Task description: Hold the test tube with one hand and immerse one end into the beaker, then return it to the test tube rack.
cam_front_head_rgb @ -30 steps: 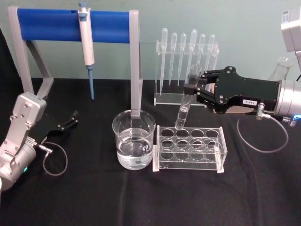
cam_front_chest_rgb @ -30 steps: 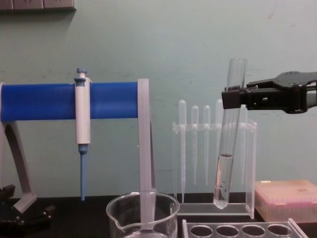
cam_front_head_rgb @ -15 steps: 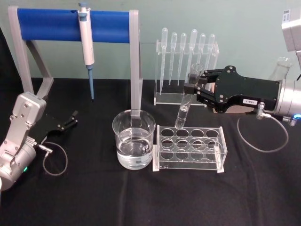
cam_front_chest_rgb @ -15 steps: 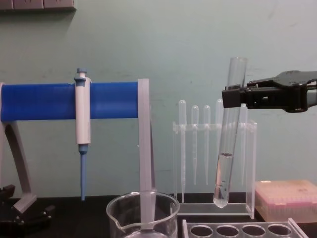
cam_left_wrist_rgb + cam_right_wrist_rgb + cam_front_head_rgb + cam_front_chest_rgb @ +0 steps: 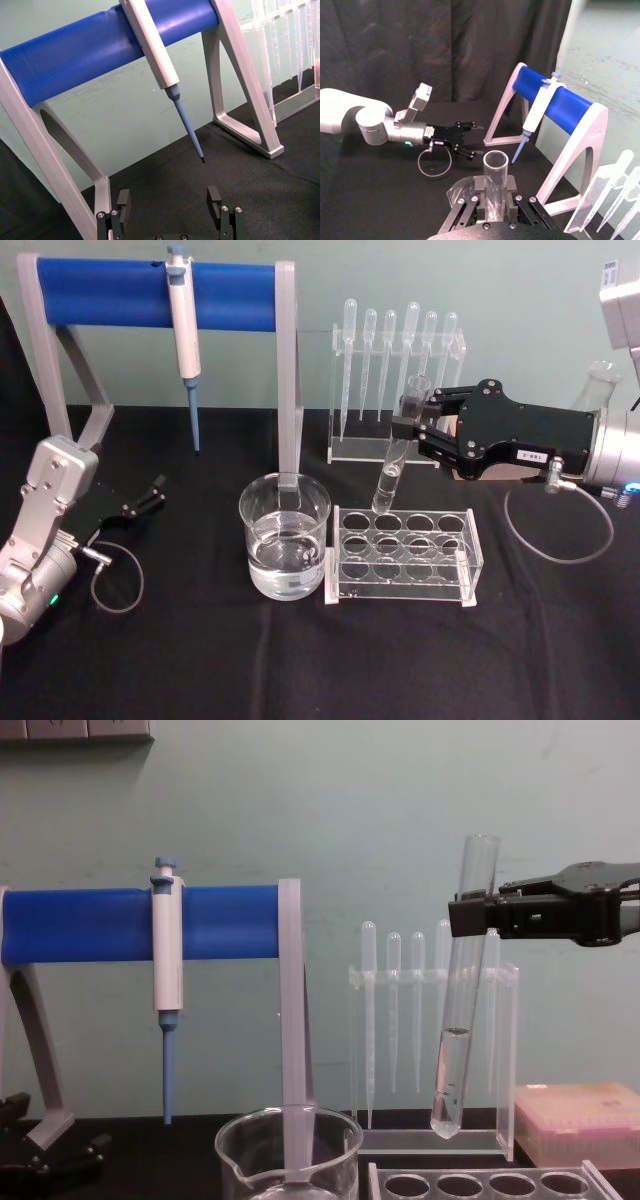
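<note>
Almost nothing has moved since a second ago: the right tool (image 5: 413, 422) drifted a hair sideways and back, and the test tube (image 5: 390, 475) sits in the same spot above the rack (image 5: 402, 589) in both the head and chest views.

Right tool: clamped on the test tube near its upper end, just under the rim, fingers either side of the glass in the right wrist view. The arm reaches in from the right of the rack. The tube is tilted, open top leaning right and away, round bottom hanging above the rack's back row near its left end. In the chest view the bottom is clear of the holes, not inserted. There is some clear liquid in the lower part of the tube (image 5: 455, 1050).

The beaker (image 5: 284, 540) stands on the worktop (image 5: 200, 660) just left of the rack, partly filled with clear liquid. The tube is not over it and not touching it.

Left tool (image 5: 150, 492): parked well left of the rack, past the beaker, low by the worktop, fingers spread and empty in the left wrist view.

Progress, as a judgement:
- The grasp is done and the tube is lifted out of the rack and held by one arm.
- Cannot tell from this pose whether the dip in the beaker has happened.
- If it has not, what is left is to carry the tube left over the beaker, lower one end into the liquid and lift it out.
- Either way the return is open: line the bottom up with a hole, lower it, release.
</note>
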Action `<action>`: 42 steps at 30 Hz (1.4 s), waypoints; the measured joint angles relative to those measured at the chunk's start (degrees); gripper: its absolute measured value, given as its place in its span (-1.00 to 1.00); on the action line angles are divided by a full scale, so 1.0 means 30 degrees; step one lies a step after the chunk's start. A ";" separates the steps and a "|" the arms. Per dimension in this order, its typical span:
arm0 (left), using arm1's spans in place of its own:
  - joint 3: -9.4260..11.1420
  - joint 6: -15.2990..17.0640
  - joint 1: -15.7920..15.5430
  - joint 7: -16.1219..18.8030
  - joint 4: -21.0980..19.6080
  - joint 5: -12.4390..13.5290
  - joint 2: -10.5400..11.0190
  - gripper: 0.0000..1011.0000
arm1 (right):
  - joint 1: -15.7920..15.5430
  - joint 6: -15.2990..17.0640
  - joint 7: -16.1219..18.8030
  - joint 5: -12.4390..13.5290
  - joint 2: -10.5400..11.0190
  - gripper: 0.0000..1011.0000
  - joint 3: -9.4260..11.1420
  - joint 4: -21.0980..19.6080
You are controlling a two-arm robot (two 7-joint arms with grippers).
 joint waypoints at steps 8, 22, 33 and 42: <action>0.0000 0.0000 0.0000 0.0000 0.0001 0.0001 0.0001 0.98 | -0.0001 -0.0005 -0.0008 0.0000 0.0000 -0.53 0.0003 0.0000; 0.0000 0.0000 0.0000 0.0000 0.0001 0.0000 0.0001 0.98 | 0.0000 -0.0005 -0.0025 0.0000 0.0000 -0.53 0.0003 -0.0001; 0.0000 0.0000 0.0001 0.0000 0.0000 0.0001 0.0000 0.98 | -0.0001 -0.0005 -0.0023 0.0000 0.0000 -0.53 0.0002 0.0001; -0.0001 0.0000 0.0000 0.0000 0.0001 0.0001 0.0000 0.98 | -0.0001 -0.0004 -0.0021 0.0000 0.0000 -0.53 0.0001 0.0001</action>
